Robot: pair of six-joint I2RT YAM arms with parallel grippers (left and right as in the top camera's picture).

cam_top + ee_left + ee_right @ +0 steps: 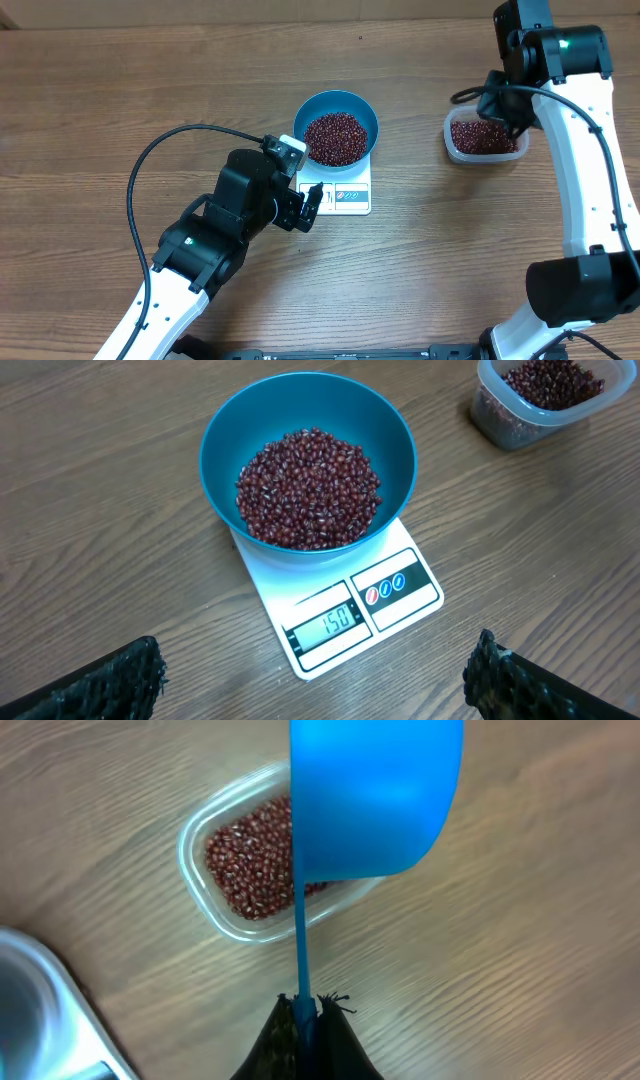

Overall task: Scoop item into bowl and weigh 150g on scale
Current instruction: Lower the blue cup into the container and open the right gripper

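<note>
Clenched on scoop (pixel 375 800) handle, bottom centre: right gripper (pixel 303 1012). Released, low in frame: left gripper (pixel 315 660), before scale (pixel 405 588) bearing bowl (pixel 215 450) of beans (pixel 308 488).

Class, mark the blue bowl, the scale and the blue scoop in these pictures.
blue bowl (pixel 222 455): left wrist view, bare inner wall.
scale (pixel 337 620): left wrist view, its display.
blue scoop (pixel 375 790): right wrist view, outside of its cup.

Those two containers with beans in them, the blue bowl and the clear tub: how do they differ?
The bowl is round and solid bright blue; the tub is clear and rounded-rectangular. The bowl stands on the white scale; the tub sits straight on the table. From overhead the bowl looks wider than the tub. Both hold red-brown beans.
</note>
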